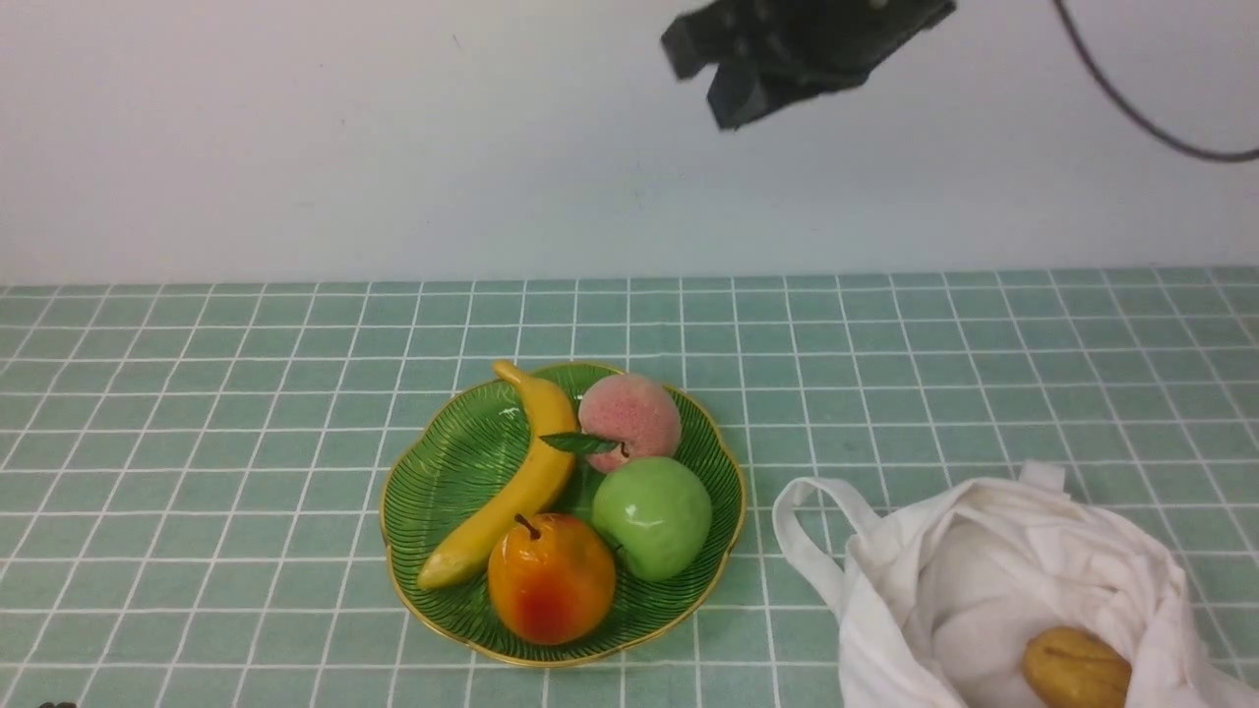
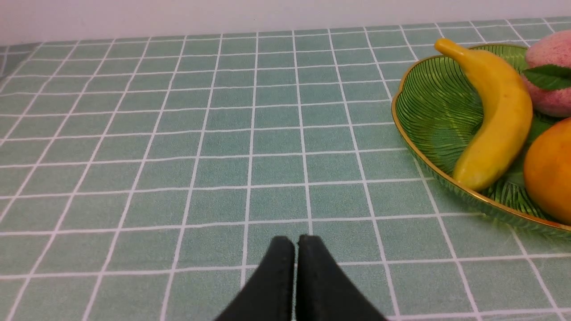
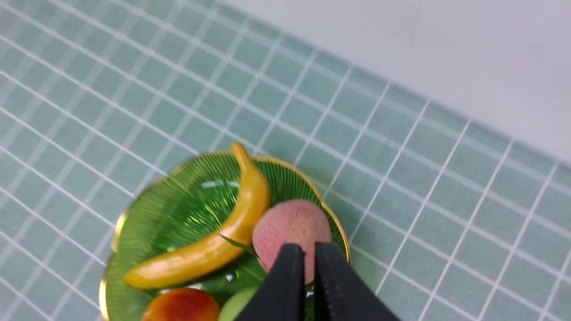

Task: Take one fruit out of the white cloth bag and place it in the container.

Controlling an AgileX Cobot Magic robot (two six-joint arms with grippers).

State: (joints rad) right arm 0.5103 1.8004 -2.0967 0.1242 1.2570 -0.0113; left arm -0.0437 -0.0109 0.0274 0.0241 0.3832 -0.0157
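The pink fuzzy peach (image 1: 634, 413) with its dark leaf lies at the back right of the green gold-rimmed plate (image 1: 443, 482), free of any gripper. My right gripper (image 1: 710, 79) hangs high above the plate's far side. In the right wrist view its fingers (image 3: 309, 256) stand nearly together with nothing between them, over the peach (image 3: 290, 220) and plate (image 3: 178, 209). The white cloth bag (image 1: 984, 551) slumps open at the front right. My left gripper (image 2: 295, 243) is shut and empty, low over the cloth, left of the plate (image 2: 428, 102) and peach (image 2: 551, 47).
A banana (image 1: 531, 472), a green apple (image 1: 651, 516) and an orange-red pear (image 1: 551, 580) share the plate. A brownish-yellow oval fruit (image 1: 1075, 669) lies inside the bag. A green tiled cloth covers the table and a white wall stands behind.
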